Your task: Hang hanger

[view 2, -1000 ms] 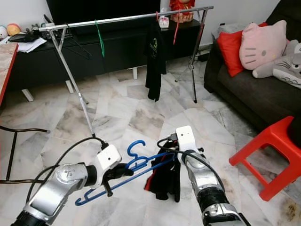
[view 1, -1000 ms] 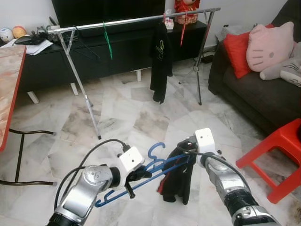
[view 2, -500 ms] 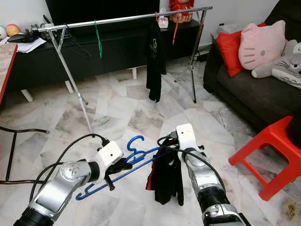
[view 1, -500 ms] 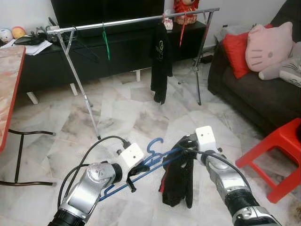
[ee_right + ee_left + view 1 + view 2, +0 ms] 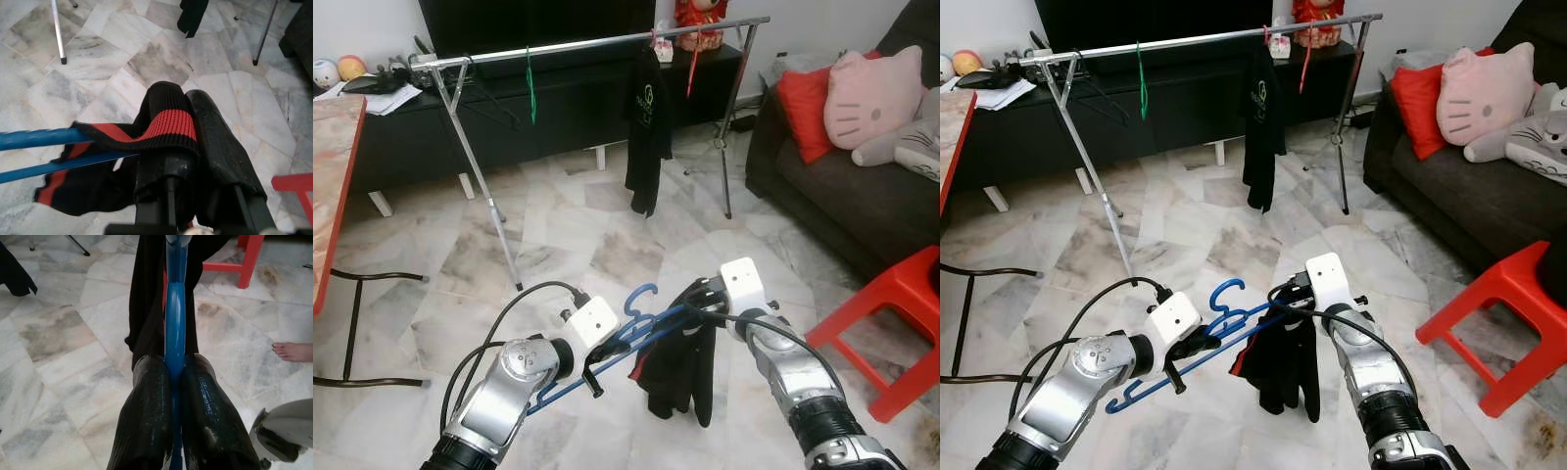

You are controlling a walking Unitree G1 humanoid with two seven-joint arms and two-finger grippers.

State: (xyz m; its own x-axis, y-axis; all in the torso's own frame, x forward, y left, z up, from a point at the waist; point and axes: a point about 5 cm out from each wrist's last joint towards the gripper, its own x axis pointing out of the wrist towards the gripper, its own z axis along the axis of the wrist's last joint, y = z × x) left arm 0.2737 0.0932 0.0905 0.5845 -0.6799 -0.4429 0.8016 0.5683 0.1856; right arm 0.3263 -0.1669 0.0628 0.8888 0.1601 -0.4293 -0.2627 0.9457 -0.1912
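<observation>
Even, bright indoor light, soft and diffuse; source not visible. Head views sharp, no motion blur. Marble floor [image 5: 558, 235] has a mild sheen, no hard glare. Faint soft shadows under the drying rack [image 5: 597, 44] far ahead of both claws. TV cabinet [image 5: 509, 117] behind the rack reads very dark, little detail. Slight wide-angle bowing at frame edges. Left wrist view: glossy highlights on the left gripper [image 5: 175, 382] fingers [image 5: 146, 416], blue hanger [image 5: 175, 308] between them in focus, floor beyond slightly soft. Right wrist view: right gripper [image 5: 193, 147] fingers matte, black garment [image 5: 166, 122] draped over one finger sharp, lower edge dark.
</observation>
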